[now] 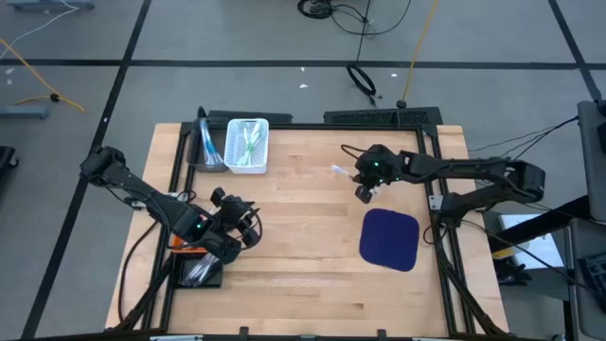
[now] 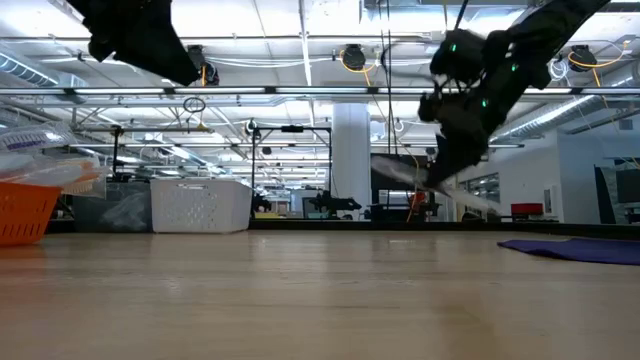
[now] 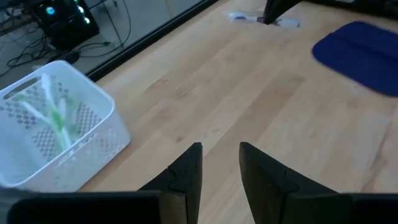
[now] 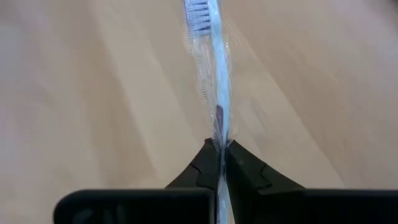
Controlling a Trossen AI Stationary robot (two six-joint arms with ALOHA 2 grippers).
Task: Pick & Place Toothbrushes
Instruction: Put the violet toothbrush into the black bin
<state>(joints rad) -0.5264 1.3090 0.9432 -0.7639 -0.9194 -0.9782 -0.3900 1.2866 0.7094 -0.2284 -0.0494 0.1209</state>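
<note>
**A:** Right pincer (image 4: 221, 148) is clamped on a toothbrush (image 4: 214, 74), fingers pinched tight on the handle, bristled head pointing away from the wrist. It's a pale blue one in a clear wrapper.

**B:** And it's off the surface (image 1: 303, 275). From table height the wrapped brush hangs slanted under the right pincer (image 2: 440, 175), well clear of the wood.

**A:** From above, that pincer (image 1: 364, 186) sits over the far right part of the boards, with the brush (image 1: 341, 171) poking out toward the white basket (image 1: 247, 145). The dark blue mat (image 1: 390, 239) lies just nearer the front, apart from it.

**B:** The basket is at the far left edge of the surface, and there are brushes inside it, white and green ones (image 3: 53, 112) lying across each other. I can't count them.

**A:** Left pincer (image 3: 221, 163) now: fingers parted, nothing between them, just bare wood showing in the gap. It's looking across toward the basket (image 3: 93, 134) and the mat (image 3: 364, 53).

**B:** In the overhead shot the left pincer (image 1: 248, 220) hovers over the front left of the surface, close to an orange bin (image 1: 189, 251) at the edge. Something pale lies in a dark tray (image 1: 197, 273) beside it, too small to make out.

**A:** Beside the basket there's a dark holder (image 1: 206, 142) with something clear in it. Can't tell what.
</note>
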